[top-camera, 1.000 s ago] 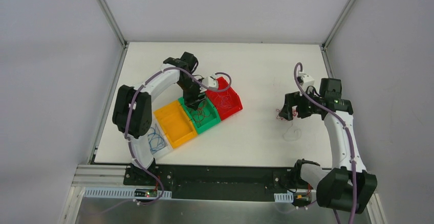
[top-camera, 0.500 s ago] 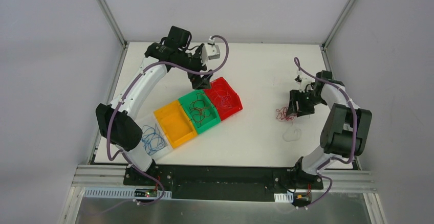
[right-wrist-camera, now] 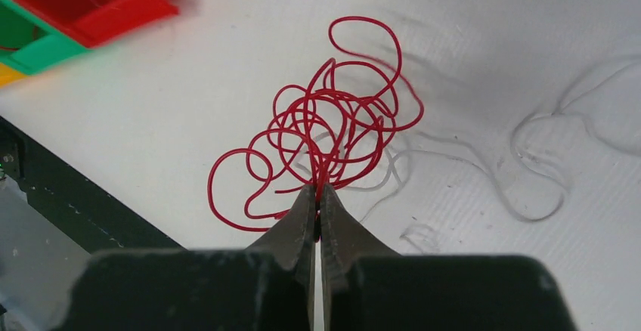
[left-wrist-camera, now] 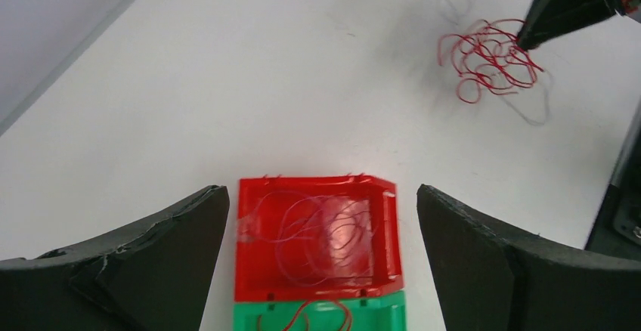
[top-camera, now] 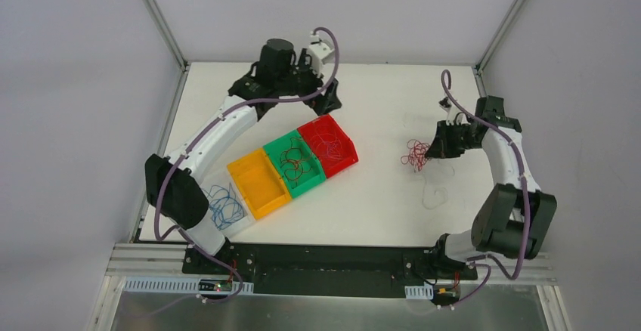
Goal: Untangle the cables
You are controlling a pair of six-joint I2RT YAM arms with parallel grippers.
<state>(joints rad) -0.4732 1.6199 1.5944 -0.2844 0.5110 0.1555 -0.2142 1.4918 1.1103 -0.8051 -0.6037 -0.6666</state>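
On the table (top-camera: 363, 97), three bins (top-camera: 308, 189) are holding sorted cables (top-camera: 225, 205); the yellow bin (top-camera: 259, 181) is standing empty. The left hand (left-wrist-camera: 317, 195) is hovering with jaws apart. The right hand (right-wrist-camera: 317, 199) is clamping the red cable tangle (right-wrist-camera: 332, 131); a white cable (right-wrist-camera: 541, 218) is lying beside it, unsorted.

There are four bins: one clear bin (top-camera: 242, 223), one yellow bin (top-camera: 259, 184), one green bin (top-camera: 309, 187) and one red bin (top-camera: 345, 161). There are two grippers, the left gripper (top-camera: 328, 104) and the right gripper (right-wrist-camera: 318, 195), and one bright red cable tangle (right-wrist-camera: 332, 131).

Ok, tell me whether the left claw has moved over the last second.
Yes. The left claw has gone from above the green bin, past the red bin, toward the far edge of the table.
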